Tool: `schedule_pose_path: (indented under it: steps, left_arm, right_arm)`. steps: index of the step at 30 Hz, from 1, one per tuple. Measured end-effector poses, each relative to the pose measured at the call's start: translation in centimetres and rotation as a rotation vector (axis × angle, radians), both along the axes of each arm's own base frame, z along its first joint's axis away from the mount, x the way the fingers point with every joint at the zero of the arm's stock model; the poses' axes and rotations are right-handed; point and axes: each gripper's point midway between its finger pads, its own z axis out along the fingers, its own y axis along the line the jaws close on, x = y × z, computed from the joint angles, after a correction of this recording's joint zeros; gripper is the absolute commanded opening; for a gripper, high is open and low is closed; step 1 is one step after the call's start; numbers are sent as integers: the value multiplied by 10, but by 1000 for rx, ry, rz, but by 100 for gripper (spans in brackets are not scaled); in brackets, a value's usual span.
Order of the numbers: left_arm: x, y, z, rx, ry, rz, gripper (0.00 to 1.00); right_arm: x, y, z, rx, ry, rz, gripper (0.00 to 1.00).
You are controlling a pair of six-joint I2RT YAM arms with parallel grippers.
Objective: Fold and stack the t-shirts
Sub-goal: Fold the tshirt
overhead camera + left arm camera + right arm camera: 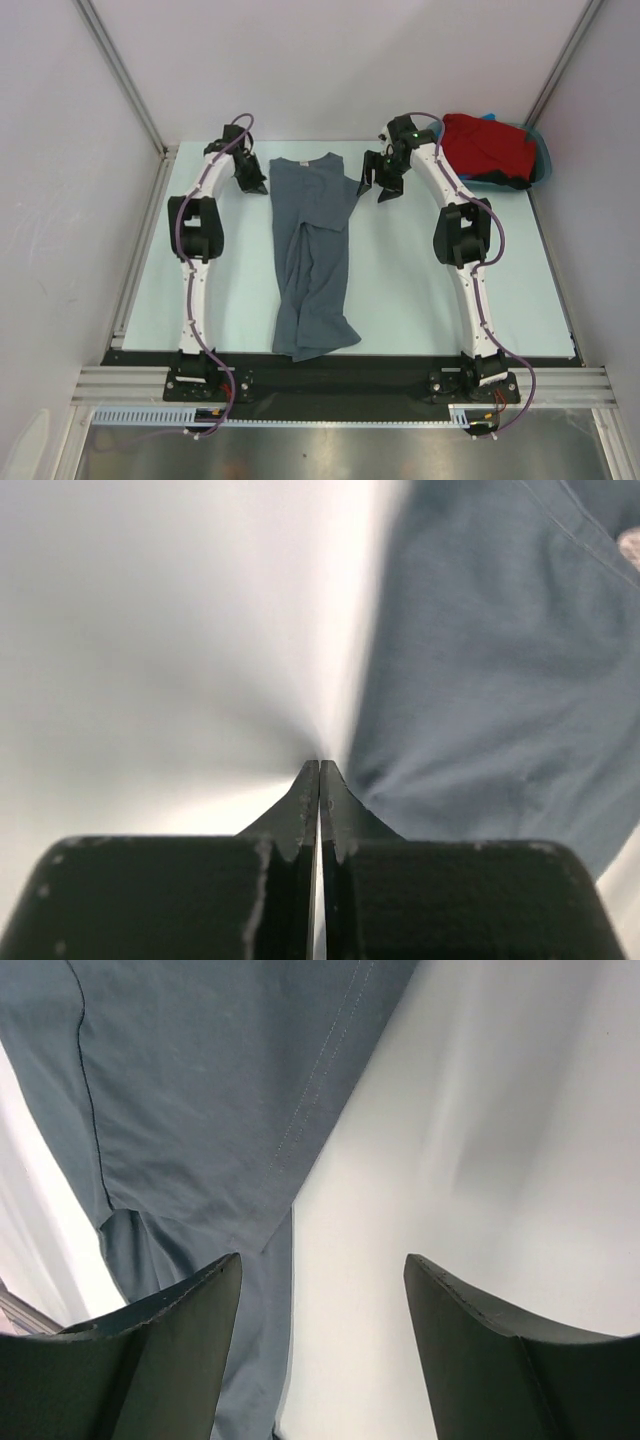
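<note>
T-shirt (pixel 500 680) edge reaches the closed left claw (pixel 319 768); any pinch is unclear.

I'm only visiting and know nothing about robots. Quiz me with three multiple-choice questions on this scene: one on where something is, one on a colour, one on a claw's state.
1. Where is the red shirt? A hanging from a claw; B in the tub at the far right; C on the floor.
2. What colour is the laid-out shirt? A grey; B yellow; C white.
3. How is the left claw set? A wide open; B shut; C out of sight.

Answers: B, the red cloth sits heaped inside the tub. A, the laid-out shirt is slate grey all over. B, the left claw's fingers meet with no gap in its wrist view.
</note>
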Motion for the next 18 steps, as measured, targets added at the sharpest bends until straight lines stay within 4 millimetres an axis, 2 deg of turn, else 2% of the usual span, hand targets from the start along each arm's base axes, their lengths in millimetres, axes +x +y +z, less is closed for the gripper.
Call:
schedule_pose_path:
  steps: [1,2,3,5,6,11,12,14,18]
  left_arm:
    - [1,5,0,8,-2,5,6]
    - [2,10,-1,12,-2,13,17]
    - [2,13,-1,15,-3,14,35]
    - [3,17,1,8,-9,19,44]
    - [4,20,2,13,-12,24,63]
    - [6,20,11,10,-32,24,64]
    - [4,19,10,10,-27,23,66]
    - [2,17,9,4,-20,18,80]
    - [-2,12,18,-25,-26,4,83]
  right_arm:
    - [0,0,0,2,0,1,72]
    - [0,1,0,4,1,1,72]
    - [0,1,1,6,2,1,72]
    - [-1,2,1,13,4,3,72]
    - [-1,3,1,16,6,0,73]
    - [2,7,4,47,3,-7,73]
    - [3,8,5,56,3,-8,72]
    - [6,12,4,81,1,-12,72]
    - [13,17,-10,125,14,-22,68]
